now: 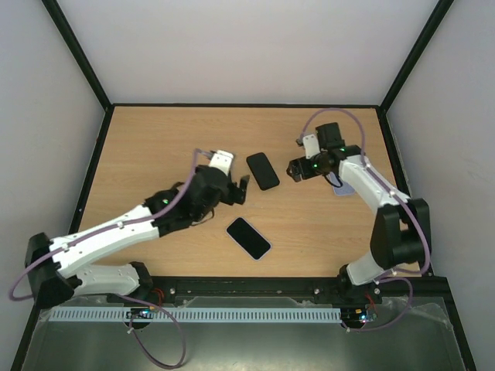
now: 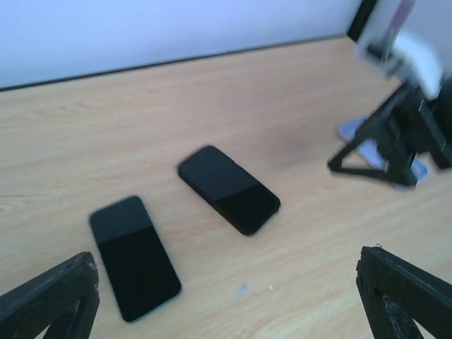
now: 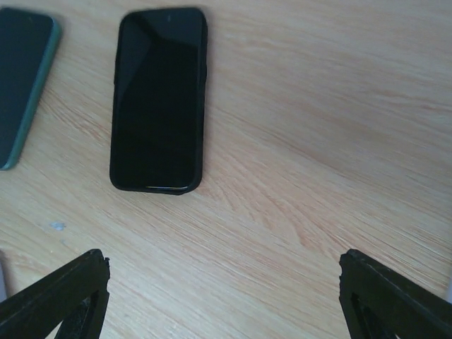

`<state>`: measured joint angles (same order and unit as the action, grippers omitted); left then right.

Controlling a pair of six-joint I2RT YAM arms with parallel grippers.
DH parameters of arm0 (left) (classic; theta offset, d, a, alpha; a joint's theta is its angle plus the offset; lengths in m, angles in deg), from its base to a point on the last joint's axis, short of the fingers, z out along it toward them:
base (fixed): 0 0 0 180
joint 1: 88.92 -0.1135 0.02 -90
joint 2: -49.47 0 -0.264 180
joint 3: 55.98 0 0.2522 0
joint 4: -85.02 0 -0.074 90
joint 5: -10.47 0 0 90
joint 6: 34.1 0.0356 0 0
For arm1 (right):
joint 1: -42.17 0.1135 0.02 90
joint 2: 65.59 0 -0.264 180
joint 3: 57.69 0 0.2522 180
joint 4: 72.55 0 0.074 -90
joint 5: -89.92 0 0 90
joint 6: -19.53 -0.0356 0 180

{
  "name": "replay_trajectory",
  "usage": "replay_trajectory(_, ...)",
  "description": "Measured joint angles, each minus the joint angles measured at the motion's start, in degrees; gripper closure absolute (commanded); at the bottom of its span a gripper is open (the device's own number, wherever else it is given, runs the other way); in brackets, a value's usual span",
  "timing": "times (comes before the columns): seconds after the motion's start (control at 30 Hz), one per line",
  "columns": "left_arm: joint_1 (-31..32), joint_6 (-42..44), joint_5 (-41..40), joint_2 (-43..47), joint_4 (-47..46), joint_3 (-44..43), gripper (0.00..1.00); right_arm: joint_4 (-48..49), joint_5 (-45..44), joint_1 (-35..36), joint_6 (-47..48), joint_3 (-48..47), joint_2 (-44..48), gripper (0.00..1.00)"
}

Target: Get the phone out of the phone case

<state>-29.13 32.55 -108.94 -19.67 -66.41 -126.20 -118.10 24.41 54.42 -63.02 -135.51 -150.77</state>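
Note:
A phone in a black case point(image 1: 263, 171) lies flat, screen up, mid-table; it also shows in the right wrist view point(image 3: 159, 99) and the left wrist view point(image 2: 228, 188). A second dark phone with a teal rim point(image 1: 248, 238) lies nearer the front, and shows in the left wrist view point(image 2: 134, 258) and the right wrist view point(image 3: 21, 78). My left gripper point(image 1: 241, 190) is open and empty just left of the black case, as its wrist view point(image 2: 226, 304) shows. My right gripper point(image 1: 295, 169) is open and empty just right of it, above bare wood point(image 3: 226, 296).
A flat lavender object point(image 1: 344, 187) lies under the right arm, also in the left wrist view point(image 2: 374, 152). The wooden table point(image 1: 155, 147) is framed by black rails and white walls. Small white specks point(image 2: 244, 289) lie on the wood.

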Motion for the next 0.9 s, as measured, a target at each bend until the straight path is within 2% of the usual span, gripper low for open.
replay_trajectory(0.13, -8.4, 1.9, 5.0, 3.4, 3.0, -2.2, 0.0, -1.4, -2.1, 3.7, -0.6, -4.0, -8.7, 0.1)
replay_trajectory(0.27, -19.7, 2.8, 10.6, 6.9, 1.4, 6.3, 0.0, -2.9, -2.9, 6.6, -1.6, -7.3, -16.3, 0.0)
replay_trajectory(0.4, -28.5, 4.0, 12.7, 11.3, 2.2, 12.6, 0.0, -4.5, -3.4, 9.2, -1.9, -11.4, -21.8, 0.03)
replay_trajectory(0.57, -30.5, 5.6, 11.3, 17.1, 0.6, 13.2, 0.0, -6.3, -4.8, 11.6, -2.6, -19.1, -28.3, 0.02)
replay_trajectory(0.9, -30.5, 6.4, 11.2, 17.3, -0.2, 13.2, 0.0, -11.3, -5.1, 13.4, -3.7, -36.2, -42.7, 0.03)
